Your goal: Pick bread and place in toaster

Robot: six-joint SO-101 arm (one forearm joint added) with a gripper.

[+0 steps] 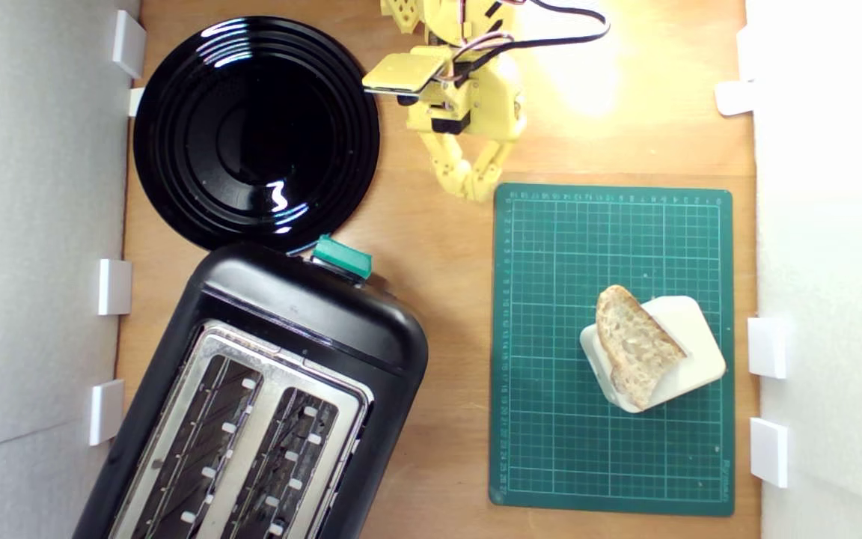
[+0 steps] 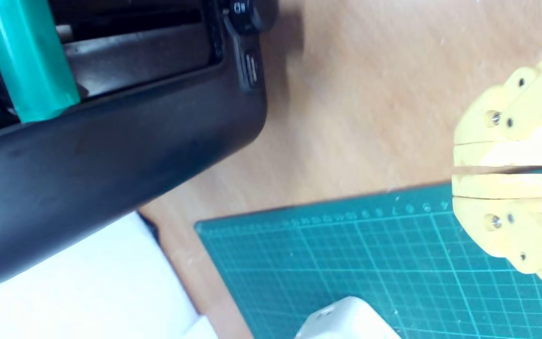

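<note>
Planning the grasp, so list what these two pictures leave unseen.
- Toaster: one end cut off by the exterior view's lower edge.
- Block under the bread: partly covered by the slice.
- Bread: outside the wrist view.
- Arm above the gripper: cut by the exterior view's upper edge.

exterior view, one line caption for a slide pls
Shut tool waits above the mat; bread rests on a cream block, toaster slots empty.

Ruler numbers on the green cutting mat [image 1: 551, 449] edges, mostly too small to read
</note>
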